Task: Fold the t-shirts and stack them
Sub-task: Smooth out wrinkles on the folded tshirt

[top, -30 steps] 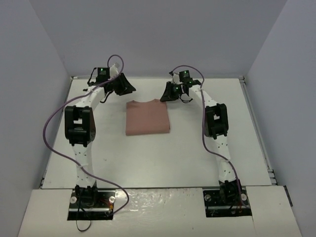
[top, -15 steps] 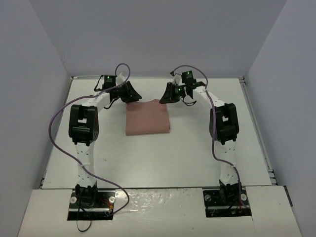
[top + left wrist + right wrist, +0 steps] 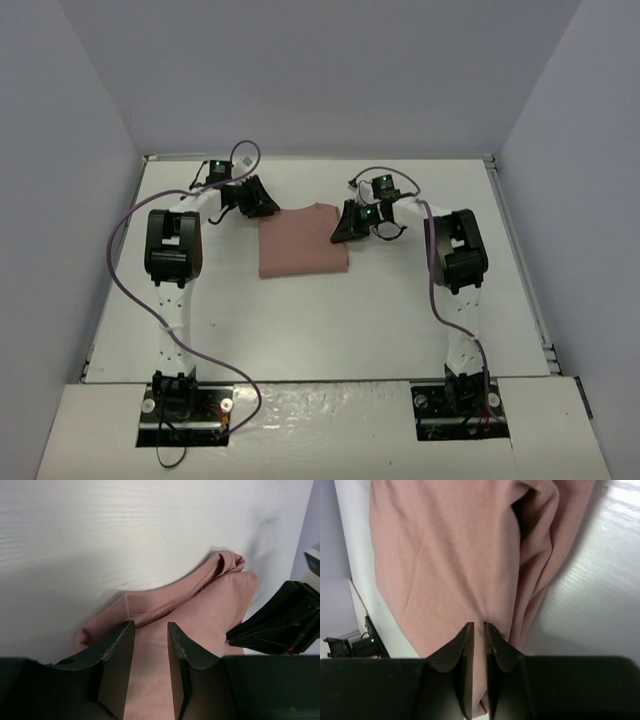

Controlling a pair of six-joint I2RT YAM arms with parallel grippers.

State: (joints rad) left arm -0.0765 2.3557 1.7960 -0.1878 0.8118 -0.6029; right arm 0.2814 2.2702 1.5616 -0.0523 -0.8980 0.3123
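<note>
One salmon-pink t-shirt [image 3: 300, 245] lies folded into a rough square at the table's middle, and no chest graphic shows. My left gripper [image 3: 268, 207] is at the shirt's far left corner. In the left wrist view, this gripper [image 3: 150, 626] stands open with its fingers [image 3: 120, 645] over flat fabric [image 3: 210, 605], and nothing is bunched between them. My right gripper [image 3: 340, 236] rests on the shirt's right edge. In the right wrist view, this gripper [image 3: 478, 625] is shut to a thin slit, tips on the cloth [image 3: 445, 555] beside a ribbed fold.
The white table [image 3: 400, 310] is walled by grey panels at the back and both sides. A raised rail [image 3: 520, 260] runs along its right edge. The right gripper's black body [image 3: 280, 622] shows close by in the left wrist view.
Both grippers have come nearer, from beyond the shirt's far edge onto it. The right one went down along the right edge. The shirt has shifted slightly right and nearer.
</note>
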